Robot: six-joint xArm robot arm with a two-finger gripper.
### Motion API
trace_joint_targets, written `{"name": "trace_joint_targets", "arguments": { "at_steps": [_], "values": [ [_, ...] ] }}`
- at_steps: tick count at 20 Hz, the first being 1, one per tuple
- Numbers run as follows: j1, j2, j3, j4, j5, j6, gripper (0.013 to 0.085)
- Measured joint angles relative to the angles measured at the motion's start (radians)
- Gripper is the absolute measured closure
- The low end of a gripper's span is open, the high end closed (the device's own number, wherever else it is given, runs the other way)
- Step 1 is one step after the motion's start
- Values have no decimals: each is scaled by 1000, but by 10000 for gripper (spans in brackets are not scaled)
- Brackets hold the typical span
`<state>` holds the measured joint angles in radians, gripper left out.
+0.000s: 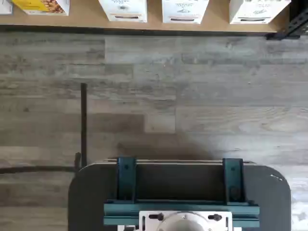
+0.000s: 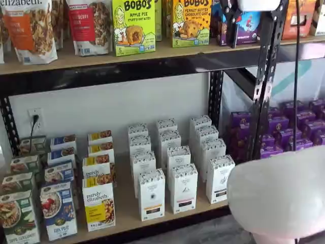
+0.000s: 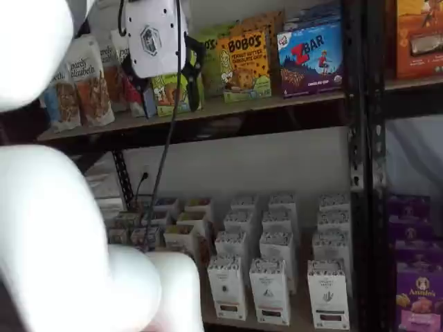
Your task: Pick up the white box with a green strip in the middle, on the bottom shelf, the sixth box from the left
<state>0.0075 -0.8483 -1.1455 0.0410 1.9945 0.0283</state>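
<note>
The white box [image 2: 219,179] stands at the front right of the white cartons on the bottom shelf [image 2: 127,206]. It is a slim carton with a speckled top and a dark label low on its front. It also shows in a shelf view [image 3: 328,294] and in the wrist view [image 1: 257,9]. My gripper [image 3: 163,97] hangs high in front of the upper shelf, far above the box. Its black fingers [image 3: 195,72] are spread, with shelf goods showing between them, and it is empty. One finger also shows in a shelf view [image 2: 232,30].
Two like white cartons [image 2: 152,194] [image 2: 183,188] stand left of the box, with several rows behind. Granola and cereal boxes [image 2: 99,202] fill the shelf's left end. A black upright [image 2: 264,81] and purple boxes [image 2: 299,127] lie to the right. White arm parts [image 2: 279,198] [image 3: 48,228] block the foreground.
</note>
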Motion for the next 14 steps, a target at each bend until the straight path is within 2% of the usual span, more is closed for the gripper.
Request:
{"name": "trace_joint_targets", "arguments": {
  "at_steps": [1,2,5,8,12,14],
  "values": [
    [9,-10,9,-11,-17,6,130],
    [45,-40,37,-46,-67,26,130],
    [97,-58,61,-73,-107,70,130],
    [202,-62,98,-95,-133,169,130],
    [299,-66,161,-99,-185,268,130],
    [370,-56,205,-98,-217,341,130]
  ]
}}
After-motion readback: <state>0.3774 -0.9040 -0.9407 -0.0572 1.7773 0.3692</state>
